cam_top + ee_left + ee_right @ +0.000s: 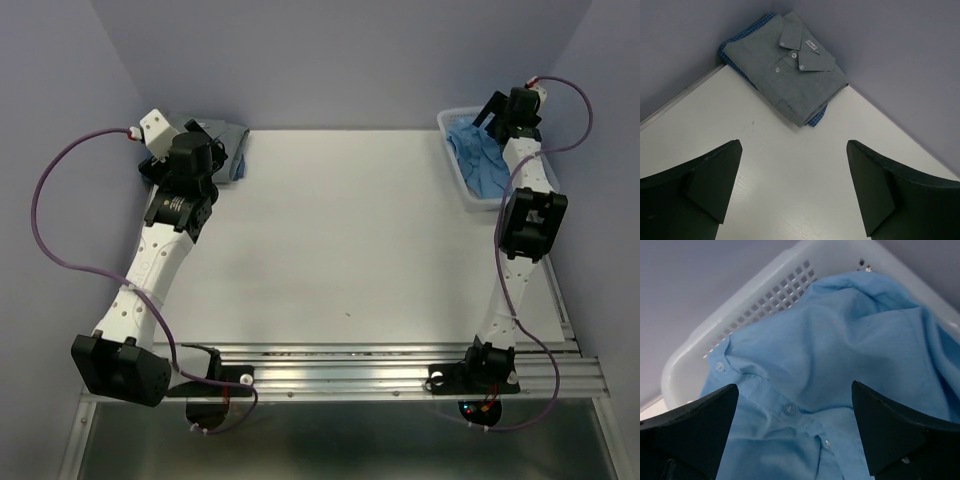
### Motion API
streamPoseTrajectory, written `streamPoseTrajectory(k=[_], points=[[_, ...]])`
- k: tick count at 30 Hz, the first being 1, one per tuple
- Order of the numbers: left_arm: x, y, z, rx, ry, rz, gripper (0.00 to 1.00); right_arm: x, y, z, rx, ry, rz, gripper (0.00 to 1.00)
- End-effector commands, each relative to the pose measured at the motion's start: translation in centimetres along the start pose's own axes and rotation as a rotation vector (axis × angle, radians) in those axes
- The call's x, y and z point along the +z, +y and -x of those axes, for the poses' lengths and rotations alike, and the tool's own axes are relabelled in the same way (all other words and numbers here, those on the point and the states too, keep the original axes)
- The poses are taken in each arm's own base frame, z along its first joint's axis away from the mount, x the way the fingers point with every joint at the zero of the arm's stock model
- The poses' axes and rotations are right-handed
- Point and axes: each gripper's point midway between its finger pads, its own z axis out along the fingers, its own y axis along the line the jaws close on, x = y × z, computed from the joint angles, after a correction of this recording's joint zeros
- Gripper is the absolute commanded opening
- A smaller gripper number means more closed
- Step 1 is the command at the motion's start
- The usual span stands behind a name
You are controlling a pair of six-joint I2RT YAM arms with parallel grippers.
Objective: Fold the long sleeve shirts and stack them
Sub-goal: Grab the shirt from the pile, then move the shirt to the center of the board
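A grey long sleeve shirt [790, 70] lies folded, collar up, in the table's far left corner [228, 140]. It rests on a blue checked folded cloth whose edge [816, 120] shows under it. My left gripper [794, 146] hovers open just short of this stack, with only bare table between its fingers. A light blue long sleeve shirt [830, 355] lies crumpled in the white mesh basket [765, 295] at the far right [483, 165]. Right above that shirt my right gripper [795, 387] hangs open, and nothing is gripped.
The basket [466, 190] sits at the table's far right edge. Purple-grey walls close in behind and beside both corners. The white table [340, 250] stretches between the arms, and a metal rail [350, 375] with the arm bases runs along the near edge.
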Motion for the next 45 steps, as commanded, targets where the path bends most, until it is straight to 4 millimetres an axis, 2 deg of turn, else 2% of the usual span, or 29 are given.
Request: streamPoseTrajectory(k=[1, 3, 4, 7, 8, 9, 11, 14, 15, 17, 18, 21, 22, 24, 25, 26, 29, 30, 32, 33, 35, 36, 37, 39, 40, 42, 43, 44, 45], points=[[0.1, 0.6, 0.9, -0.037, -0.035, 0.027, 0.99, 2.8, 0.9, 0.3, -0.036, -0.021, 0.1, 1.0], [0.3, 0.6, 0.5, -0.029, -0.024, 0.037, 0.99, 4.1, -0.2, -0.8, -0.033, -0.008, 0.075, 1.0], [0.3, 0.8, 0.6, -0.024, -0.021, 0.046, 0.99, 4.9, -0.3, -1.8, -0.04, 0.005, 0.077, 0.95], [0.2, 1.0, 0.6, -0.021, -0.019, 0.059, 0.99, 5.0, 0.3, -2.4, -0.043, 0.024, 0.116, 0.69], [0.2, 1.1, 0.6, -0.021, -0.019, 0.061, 0.99, 4.9, 0.4, -2.2, -0.045, 0.02, 0.123, 0.48], [0.1, 1.2, 0.7, -0.024, -0.024, 0.063, 0.99, 4.7, 0.4, -1.7, -0.049, 0.009, 0.121, 0.34], [0.0, 1.3, 0.9, -0.025, -0.029, 0.063, 0.99, 3.6, 0.8, 0.7, -0.052, -0.041, 0.118, 0.01], [-0.5, 1.5, 1.4, -0.033, -0.047, 0.06, 0.99, 1.3, 2.0, 4.7, -0.071, -0.126, 0.156, 0.01], [-0.6, 1.7, 1.6, -0.034, -0.055, 0.063, 0.99, -0.9, 3.1, 7.6, -0.069, -0.18, 0.195, 0.01], [-1.0, 1.9, 1.9, -0.046, -0.071, 0.053, 0.99, -3.3, 4.0, 10.4, -0.058, -0.247, 0.225, 0.01], [-1.2, 1.8, 2.1, -0.052, -0.075, 0.041, 0.99, -6.5, 5.6, 13.2, -0.054, -0.294, 0.301, 0.01], [-1.9, 1.8, 2.9, -0.075, -0.104, 0.008, 0.99, -11.3, 8.0, 16.3, -0.034, -0.351, 0.426, 0.01], [-1.9, 1.7, 3.0, -0.078, -0.112, 0.001, 0.99, -14.4, 9.0, 18.6, -0.034, -0.402, 0.48, 0.01], [-2.1, 1.8, 3.2, -0.086, -0.124, -0.003, 0.99, -17.9, 11.2, 20.2, -0.047, -0.425, 0.584, 0.01], [-2.2, 1.8, 3.3, -0.09, -0.131, -0.013, 0.99, -20.2, 13.4, 20.1, -0.067, -0.402, 0.684, 0.01], [-2.2, 1.7, 3.2, -0.087, -0.129, -0.021, 0.99, -23.1, 15.1, 21.7, -0.08, -0.443, 0.746, 0.01], [-2.2, 1.6, 2.9, -0.082, -0.125, -0.041, 0.99, -31.2, 21.2, 21.4, -0.159, -0.472, 0.999, 0.01], [-2.2, 1.7, 2.9, -0.082, -0.125, -0.038, 0.99, -34.4, 24.3, 19.7, -0.201, -0.463, 1.114, 0.01], [-2.0, 1.7, 2.7, -0.076, -0.123, -0.031, 0.99, -39.4, 27.2, 19.1, -0.231, -0.514, 1.24, 0.01], [-1.9, 1.8, 2.6, -0.07, -0.118, -0.026, 0.99, -43.4, 29.4, 17.5, -0.255, -0.512, 1.347, 0.01], [-1.8, 1.8, 2.6, -0.061, -0.11, -0.019, 0.99, -47.6, 31.0, 16.3, -0.298, -0.548, 1.482, 0.01], [-1.6, 1.9, 2.4, -0.063, -0.103, -0.005, 0.99, -50.5, 31.6, 14.2, -0.296, -0.462, 1.63, 0.01], [-1.6, 2.0, 2.3, -0.059, -0.099, -0.001, 0.99, -50.6, 31.6, 14.4, -0.299, -0.482, 1.636, 0.01], [-1.5, 2.2, 2.1, -0.066, -0.093, 0.011, 0.99, -51.3, 31.7, 12.8, -0.285, -0.403, 1.735, 0.01], [-1.4, 2.2, 2.0, -0.072, -0.087, 0.015, 0.99, -50.5, 31.8, 11.0, -0.259, -0.304, 1.771, 0.01], [-1.3, 2.2, 1.6, -0.07, -0.069, 0.01, 0.99, -49.2, 31.6, 9.0, -0.255, -0.227, 1.76, 0.01], [-1.2, 2.3, 1.4, -0.069, -0.062, 0.015, 0.99, -48.2, 31.5, 7.8, -0.254, -0.194, 1.742, 0.01], [-1.1, 2.4, 1.2, -0.069, -0.054, 0.019, 0.99, -44.4, 30.9, 3.9, -0.226, -0.071, 1.675, 0.02], [-1.1, 2.5, 1.1, -0.068, -0.047, 0.022, 0.99, -42.6, 29.9, 2.5, -0.21, -0.036, 1.62, 0.1]])
